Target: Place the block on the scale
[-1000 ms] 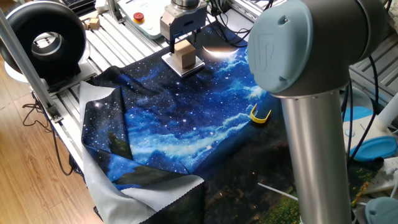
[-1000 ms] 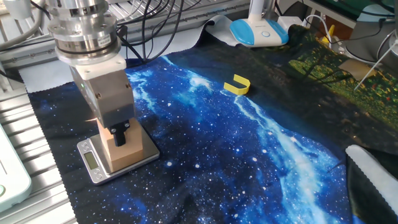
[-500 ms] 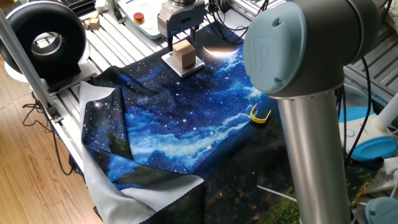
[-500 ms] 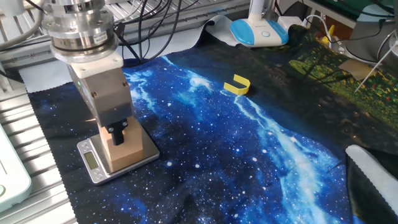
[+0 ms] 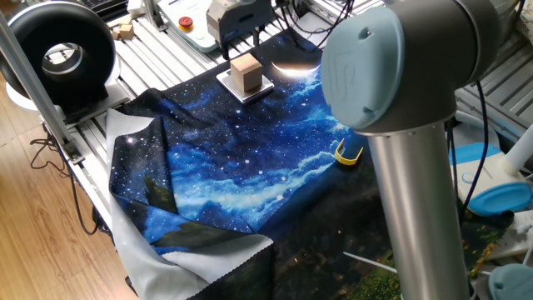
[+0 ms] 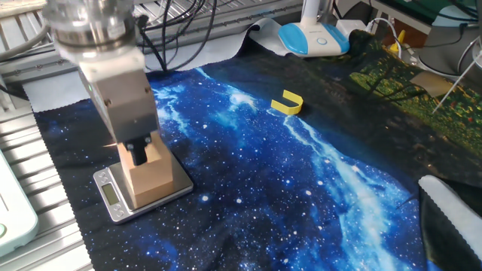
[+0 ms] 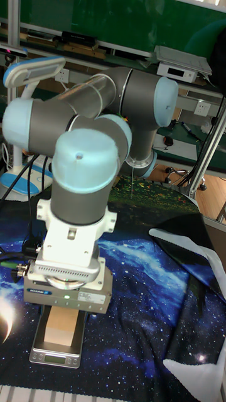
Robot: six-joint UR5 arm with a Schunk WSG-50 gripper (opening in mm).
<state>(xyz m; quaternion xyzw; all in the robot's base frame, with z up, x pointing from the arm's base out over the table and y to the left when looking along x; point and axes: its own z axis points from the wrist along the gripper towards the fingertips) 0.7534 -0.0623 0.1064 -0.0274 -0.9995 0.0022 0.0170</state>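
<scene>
The block (image 5: 246,72) is a light tan wooden cube standing upright on the scale (image 5: 234,87), a small flat device with a silvery top plate, at the far edge of the starry cloth. In the other fixed view the block (image 6: 148,178) covers most of the scale (image 6: 113,197). My gripper (image 5: 241,43) hangs just above the block, open, with its dark fingers spread wider than the cube. One fingertip (image 6: 139,154) still overlaps the block's top edge. From the tall fixed view the gripper body hides the fingers; the block (image 7: 61,328) and scale (image 7: 55,358) show below it.
A small yellow curved piece (image 5: 348,155) lies on the blue starry cloth (image 5: 250,167) to the right. A white panel with a red button (image 5: 185,21) sits behind the scale. A black round device (image 5: 58,54) stands at the left, and cables run behind.
My gripper has risen straight up off the block, its fingers now near the cube's top. The block has stayed put on the scale.
</scene>
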